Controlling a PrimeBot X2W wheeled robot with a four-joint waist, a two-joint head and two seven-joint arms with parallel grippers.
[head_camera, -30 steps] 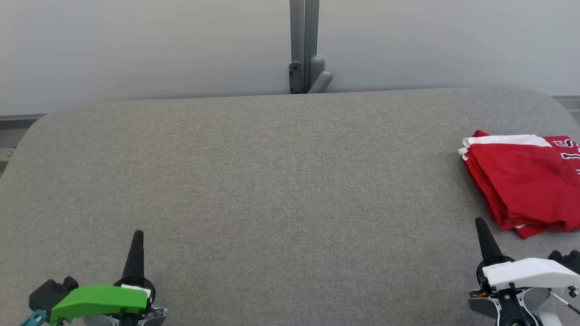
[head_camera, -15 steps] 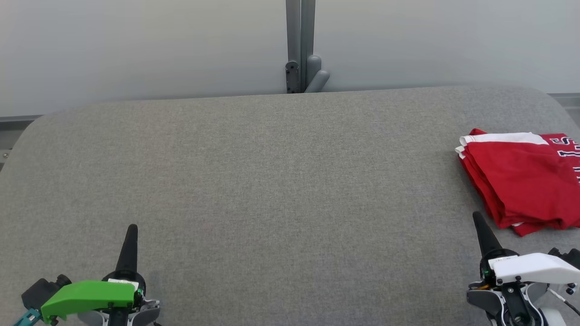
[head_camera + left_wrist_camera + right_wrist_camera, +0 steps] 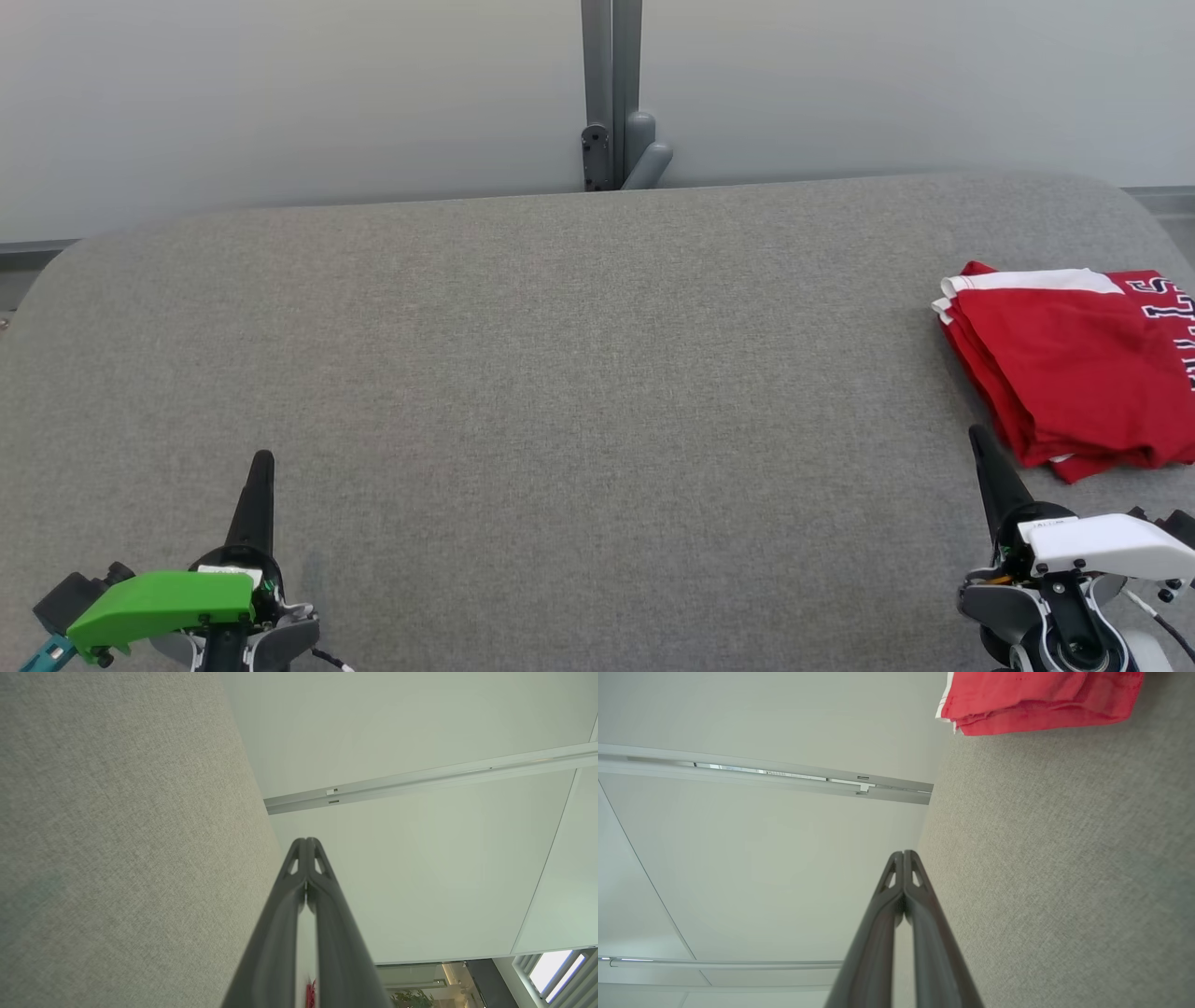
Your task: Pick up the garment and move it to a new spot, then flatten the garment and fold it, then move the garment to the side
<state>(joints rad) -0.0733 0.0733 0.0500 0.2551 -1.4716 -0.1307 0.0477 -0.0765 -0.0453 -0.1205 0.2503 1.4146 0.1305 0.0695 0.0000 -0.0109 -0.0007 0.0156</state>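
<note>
Two tools, one garment, three views.

Head view: left tool (image 3: 261, 464) at 7 o'clock and right tool (image 3: 980, 441) at 5 o'clock, each with fingers pressed together, empty, pointing toward 12. Red garment (image 3: 1074, 364) with a white band, folded into a compact stack, at 3 o'clock on the grey bench (image 3: 560, 373), partly cut by the view's right edge. Near the right tool but not touching it, and well apart from the left.

Left wrist view: fingers closed tip to tip, nothing between them. Bench fabric from 7 to 11 o'clock, pale wall panels (image 3: 420, 858) elsewhere.

Right wrist view: fingers likewise closed on nothing. Folded edges of the garment at 1 o'clock, bench fabric beneath, from 1 to 5.

Step in hand, by judgement: the last, setting the garment aside, apparently done. Next move, if any: no further grasp, both tools kept clear of the stack so as not to disturb the folds.
</note>
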